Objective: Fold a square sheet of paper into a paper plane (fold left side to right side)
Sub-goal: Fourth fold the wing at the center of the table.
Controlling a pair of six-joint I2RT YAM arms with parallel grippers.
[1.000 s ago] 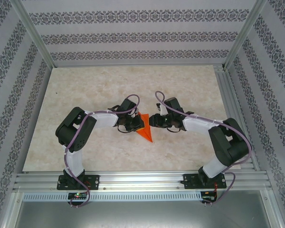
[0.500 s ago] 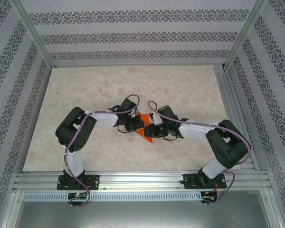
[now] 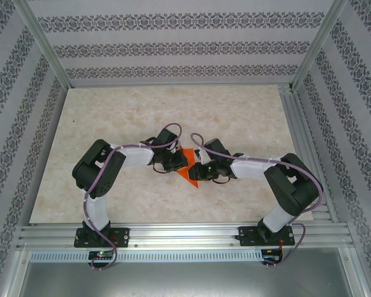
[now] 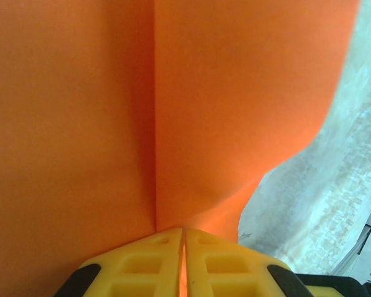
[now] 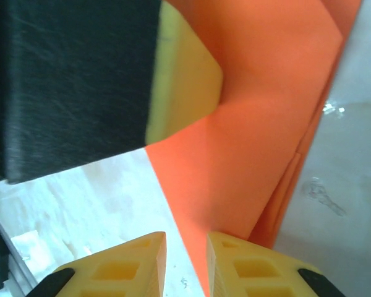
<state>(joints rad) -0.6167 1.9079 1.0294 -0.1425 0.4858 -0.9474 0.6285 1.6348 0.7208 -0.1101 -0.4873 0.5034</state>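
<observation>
The right fingers have closed in on the paper, mid-surface, and stand narrowly apart astride its edge; the left fingers pinch its crease. Light, floppy, probably easily torn: grip edges gently.

The paper is matt and smooth, the fingers yellow plastic, the table faintly glossy.

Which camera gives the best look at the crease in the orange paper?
The left wrist view: the crease runs straight down the orange paper to the closed left gripper. The right wrist view shows the paper's layered edges; from the top it is a small orange patch between the arms.
</observation>
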